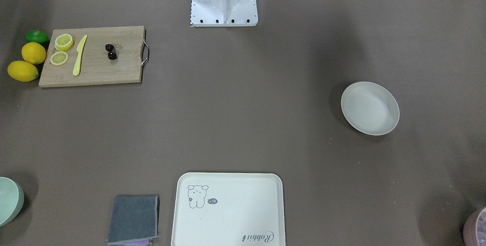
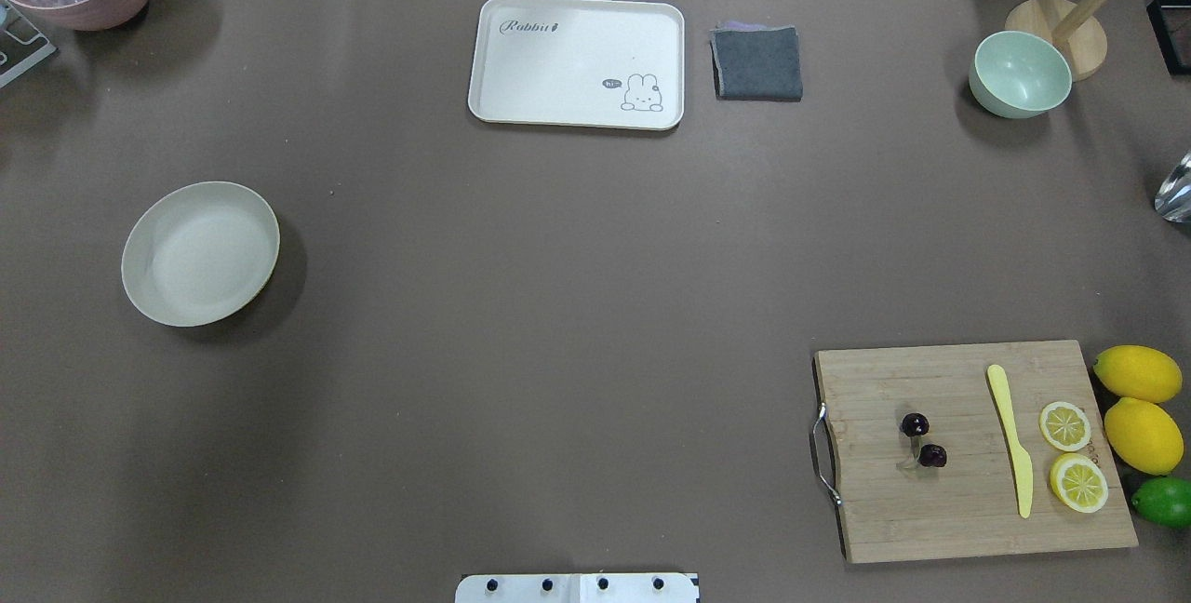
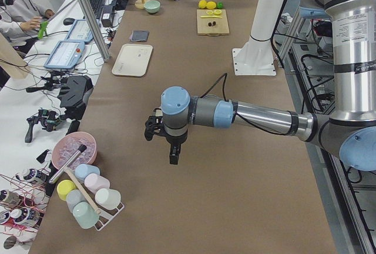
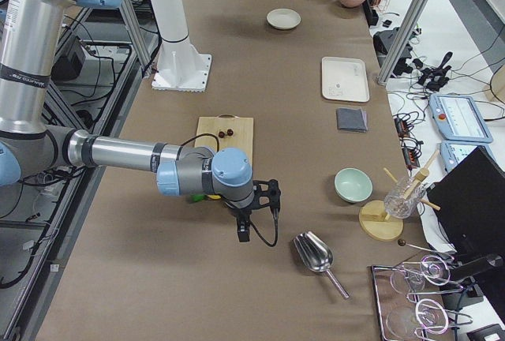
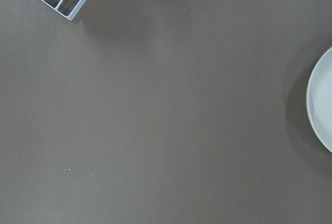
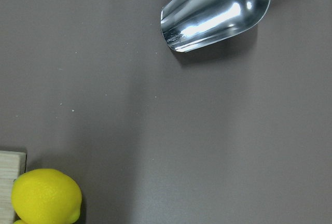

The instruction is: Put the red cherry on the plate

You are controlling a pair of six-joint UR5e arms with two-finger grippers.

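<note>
The red cherry [image 2: 923, 440], two dark glossy fruits on one stem, lies on the wooden cutting board [image 2: 968, 491] at the table's right; it also shows in the front-facing view [image 1: 111, 52]. The off-white round plate [image 2: 200, 252] sits empty at the table's left, and its edge shows in the left wrist view [image 5: 321, 99]. My left gripper [image 3: 171, 147] hangs over bare table near the plate's end. My right gripper [image 4: 246, 222] hovers beyond the board, by the lemons. For both grippers, I cannot tell whether they are open or shut.
On the board lie a yellow knife [image 2: 1011, 440] and two lemon slices [image 2: 1065, 426]. Lemons [image 2: 1137, 373] and a lime [image 2: 1163, 501] sit beside it. The rabbit tray [image 2: 577, 61], grey cloth [image 2: 756, 63], mint bowl [image 2: 1020, 74] and metal scoop [image 6: 218, 11] stand farther off.
</note>
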